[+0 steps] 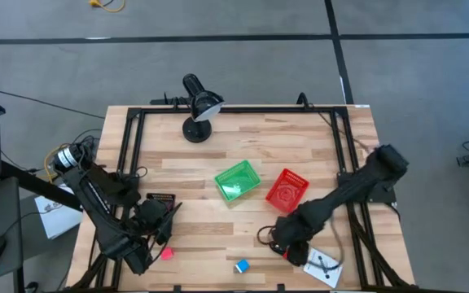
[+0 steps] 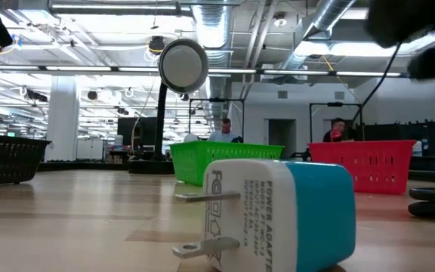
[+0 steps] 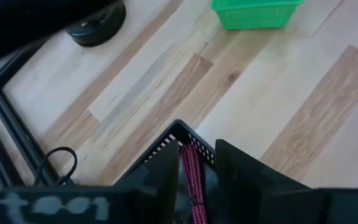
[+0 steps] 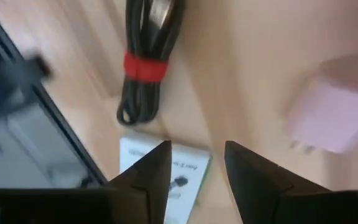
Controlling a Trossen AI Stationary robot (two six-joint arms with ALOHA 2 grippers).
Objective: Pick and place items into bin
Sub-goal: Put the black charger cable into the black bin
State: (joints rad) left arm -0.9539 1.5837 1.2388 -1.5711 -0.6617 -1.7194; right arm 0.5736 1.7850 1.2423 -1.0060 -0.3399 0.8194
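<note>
- Right gripper (image 4: 196, 163) – fingers parted, empty – hovers low over the black cable bundle with a red tie (image 4: 145, 65), whose long axis runs straight ahead of them
- Left gripper (image 3: 196, 171) hovers empty above the maroon cord (image 3: 192, 180), probably over a black bin (image 3: 166, 140)

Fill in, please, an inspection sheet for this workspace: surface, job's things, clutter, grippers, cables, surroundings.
Surface: wooden table, dry and unmarked.
Job's things: blue-and-white power adapter, red-pink block and white card lie loose; green basket and red basket at centre.
Clutter: lamp.
Grippers: left gripper over black basket, fingers empty above maroon cord; right gripper open above the card.
Cables: black cable bundle, red tie.
Surroundings: two people far behind.
</note>
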